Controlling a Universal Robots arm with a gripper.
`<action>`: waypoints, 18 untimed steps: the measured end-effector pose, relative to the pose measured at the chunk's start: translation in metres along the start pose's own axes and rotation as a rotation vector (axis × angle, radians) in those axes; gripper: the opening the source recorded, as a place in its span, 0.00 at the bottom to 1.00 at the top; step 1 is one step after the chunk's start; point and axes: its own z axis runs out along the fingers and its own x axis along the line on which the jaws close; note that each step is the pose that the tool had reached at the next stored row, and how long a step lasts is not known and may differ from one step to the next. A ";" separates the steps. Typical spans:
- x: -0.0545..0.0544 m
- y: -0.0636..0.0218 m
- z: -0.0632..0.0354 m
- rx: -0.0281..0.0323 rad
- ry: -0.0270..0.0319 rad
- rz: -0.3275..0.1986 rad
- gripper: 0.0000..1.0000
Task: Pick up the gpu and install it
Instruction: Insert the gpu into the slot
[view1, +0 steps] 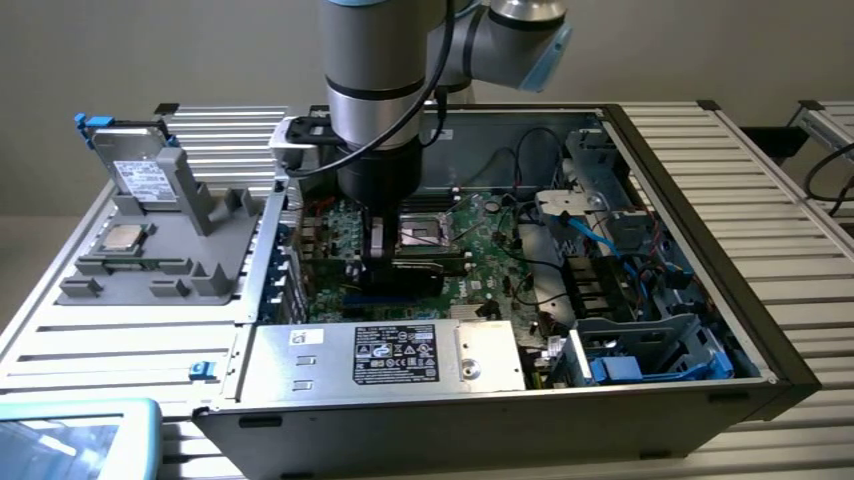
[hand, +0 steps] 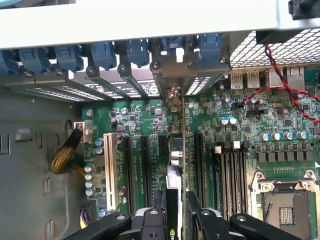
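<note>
Gripper (hand: 176, 216) clamped on thin flat gpu (hand: 175, 167); card stands edge-on over green motherboard (hand: 142, 117), between long black slots (hand: 132, 170), near white slot (hand: 111, 170).

Exterior camera stood high, off arm (view1: 380, 100), looked down slantwise into whole open case (view1: 534, 425) on desk (view1: 787, 240), middling far. Wrist camera hung close over motherboard (hand: 145, 120), faced down past jaws. Both caught motherboard's expansion slots (hand: 131, 170).
</note>
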 end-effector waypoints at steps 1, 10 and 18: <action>0.000 0.0000 -0.0006 0.0000 0.0001 0.000 0.27; 0.000 -0.0003 -0.0008 0.0001 0.0000 -0.001 0.27; 0.000 -0.0042 -0.0008 -0.0008 -0.0003 -0.004 0.27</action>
